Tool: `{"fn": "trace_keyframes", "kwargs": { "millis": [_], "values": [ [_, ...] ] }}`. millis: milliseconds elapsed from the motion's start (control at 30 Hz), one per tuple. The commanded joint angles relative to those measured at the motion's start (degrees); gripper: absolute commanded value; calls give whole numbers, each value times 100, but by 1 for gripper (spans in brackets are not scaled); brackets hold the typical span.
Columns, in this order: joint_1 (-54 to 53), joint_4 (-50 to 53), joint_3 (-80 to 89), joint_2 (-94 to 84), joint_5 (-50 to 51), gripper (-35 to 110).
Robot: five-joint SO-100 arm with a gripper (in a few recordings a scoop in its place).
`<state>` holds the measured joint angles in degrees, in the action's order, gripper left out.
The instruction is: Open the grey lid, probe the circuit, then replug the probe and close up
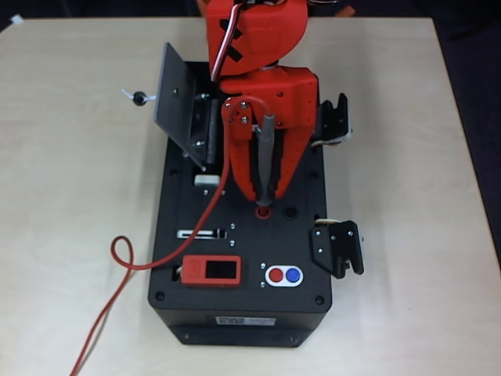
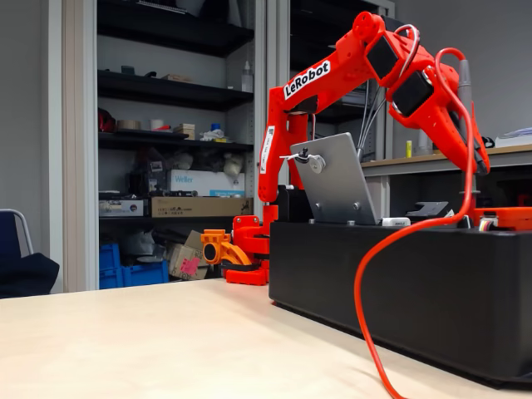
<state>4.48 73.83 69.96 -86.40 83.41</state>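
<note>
The grey lid (image 1: 182, 102) stands swung open at the far left of the black box (image 1: 196, 235), its small knob (image 1: 139, 98) pointing left; in the fixed view the grey lid (image 2: 337, 179) leans upright. My red gripper (image 1: 264, 196) is shut on the probe (image 1: 269, 145), a slim grey rod pointing down. The rod's tip sits at a red socket (image 1: 264, 211) on the box top. The probe's red cable (image 1: 125, 262) loops left and runs off the table's front. Between lid and arm only a strip of the circuit (image 1: 207, 125) shows. In the fixed view the gripper (image 2: 475, 162) holds the probe (image 2: 465, 91).
A black socket (image 1: 291, 211) lies just right of the red one. A red display module (image 1: 211, 270) and red and blue buttons (image 1: 283, 275) sit near the box's front. Two black clamps (image 1: 337, 247) stick out on its right side. Bare table (image 1: 407, 157) surrounds the box.
</note>
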Motion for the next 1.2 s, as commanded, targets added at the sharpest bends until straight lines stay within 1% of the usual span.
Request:
{"fn": "trace_keyframes", "kwargs": {
  "millis": [0,267,367,600,867,1167],
  "values": [
    [-18,185,-35,-114,-35,3],
    [-18,290,-105,-70,-70,0],
    [-53,457,-589,193,-123,0],
    [-114,1301,-2312,1037,-158,0],
    [-114,1512,-2593,1081,-290,0],
    [-132,2083,-3296,1134,-343,0]
  ]
}}
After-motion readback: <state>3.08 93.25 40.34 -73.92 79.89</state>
